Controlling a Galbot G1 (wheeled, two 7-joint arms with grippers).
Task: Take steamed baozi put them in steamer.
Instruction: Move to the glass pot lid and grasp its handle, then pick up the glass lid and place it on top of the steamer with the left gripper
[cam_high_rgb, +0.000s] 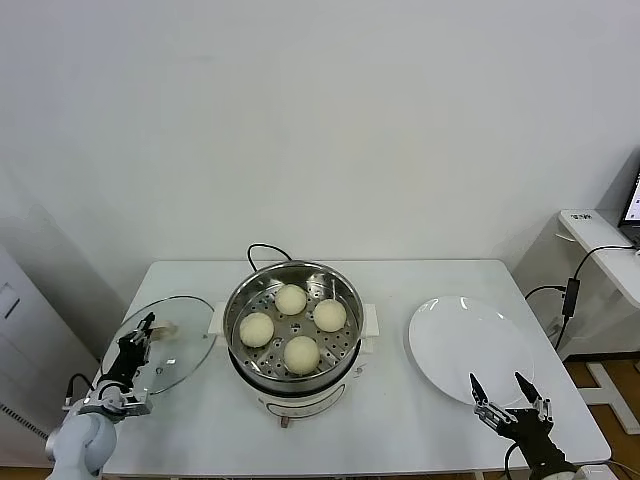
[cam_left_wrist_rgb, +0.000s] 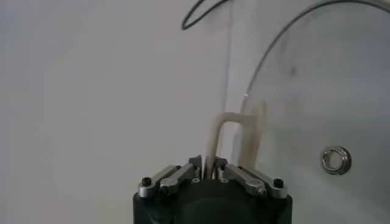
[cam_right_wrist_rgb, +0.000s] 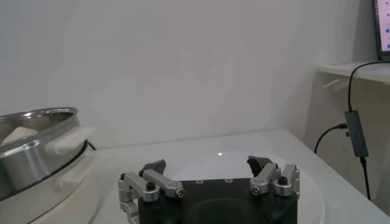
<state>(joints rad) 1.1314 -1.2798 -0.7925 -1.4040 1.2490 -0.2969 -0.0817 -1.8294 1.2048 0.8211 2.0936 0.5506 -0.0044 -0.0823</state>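
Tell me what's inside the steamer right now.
Four steamed baozi sit on the perforated tray inside the open steamer. Whatever lies beneath the tray is hidden. Its glass lid lies on the table to the left, with the left hand shut on its handle.

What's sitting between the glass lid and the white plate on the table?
In the head view, the steamer stands between the glass lid and the white plate, with four baozi on its tray.
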